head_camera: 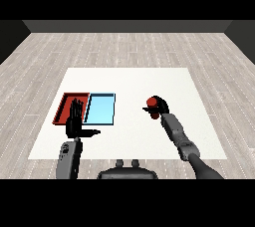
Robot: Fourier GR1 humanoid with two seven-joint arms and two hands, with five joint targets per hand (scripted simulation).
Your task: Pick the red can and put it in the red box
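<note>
Down low at the near edge, two grey forearms rising from the bottom corners over the white desk [134, 79]. On the left side, left hand [74, 121] held upright, fingers [75, 106] straight and pointing away, thumb stuck out sideways toward the middle, nothing in the grasp. Fingertips overlapping the far part of the red tray [67, 102] from this angle (touching it or hanging above it, cannot tell). Just beside that tray, edge to edge on its right, the light blue tray [101, 109], lying flat with nothing in it.

Over on the right, right hand [160, 108] reaching in toward the desk's middle, fingers curled round the red can [152, 103], red showing at the top and the inner side of the black fingers. Can well apart from both trays, out to the right of the light blue one, with bare white desk between. Whether the can stands on the desk or sits lifted off it, cannot tell from this view. Beyond the desk, pale wood-plank floor [124, 47] running back to a dark wall.
</note>
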